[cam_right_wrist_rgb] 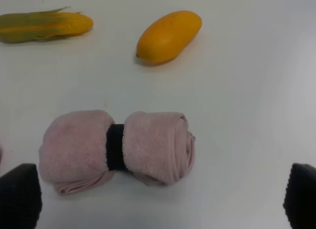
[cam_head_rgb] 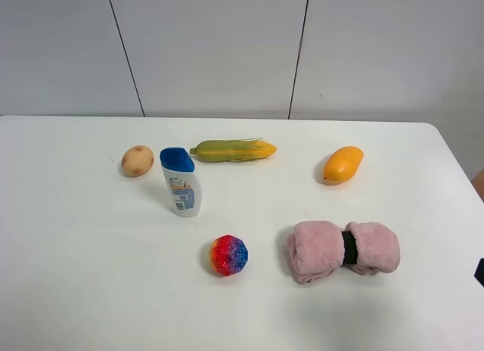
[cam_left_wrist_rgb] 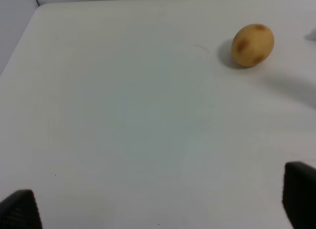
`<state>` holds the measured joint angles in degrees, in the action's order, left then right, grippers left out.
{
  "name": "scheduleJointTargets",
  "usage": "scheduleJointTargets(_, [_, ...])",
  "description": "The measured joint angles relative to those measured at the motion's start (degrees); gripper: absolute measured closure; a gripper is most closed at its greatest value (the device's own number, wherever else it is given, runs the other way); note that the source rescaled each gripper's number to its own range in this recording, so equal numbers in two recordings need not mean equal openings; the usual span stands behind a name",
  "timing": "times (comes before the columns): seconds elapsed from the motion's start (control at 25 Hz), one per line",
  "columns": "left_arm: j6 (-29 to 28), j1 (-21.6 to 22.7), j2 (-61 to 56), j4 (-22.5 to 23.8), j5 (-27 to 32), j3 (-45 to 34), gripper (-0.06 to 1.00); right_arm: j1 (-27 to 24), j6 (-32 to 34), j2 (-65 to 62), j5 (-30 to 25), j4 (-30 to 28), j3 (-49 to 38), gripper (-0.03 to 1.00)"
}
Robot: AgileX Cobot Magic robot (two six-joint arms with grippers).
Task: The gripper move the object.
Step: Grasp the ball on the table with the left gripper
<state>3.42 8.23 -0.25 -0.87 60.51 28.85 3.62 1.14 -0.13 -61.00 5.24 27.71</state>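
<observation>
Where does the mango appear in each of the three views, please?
Exterior high: the mango lies right of centre, beyond the pink towel roll.
Left wrist: not in it; only the potato shows.
Right wrist: the mango lies just beyond the towel roll, with the corn beside it.
Shared landmark: the towel roll, in the exterior and right wrist views.

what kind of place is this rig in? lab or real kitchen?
Most likely a robot lab test bench, not a kitchen: a white table against plain white wall panels, with unrelated props spaced apart on it, such as a potato, a shampoo-style bottle and a bumpy multicoloured ball.
</observation>
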Motion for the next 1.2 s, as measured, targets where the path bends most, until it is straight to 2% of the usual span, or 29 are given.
scheduleJointTargets(0.8, [0.39, 0.00, 0.39, -0.26, 0.31, 0.24, -0.06, 0.00, 0.00, 0.00, 0.00, 0.00, 0.00, -0.03])
scheduleJointTargets(1.04, [6.80, 0.00, 13.47, -4.96, 2.91, 9.56, -0.06, 0.00, 0.00, 0.00, 0.00, 0.00, 0.00, -0.03])
scheduleJointTargets(1.2, [8.70, 0.00, 24.30, -9.96, 0.16, 17.24, -0.06, 0.00, 0.00, 0.00, 0.00, 0.00, 0.00, -0.03])
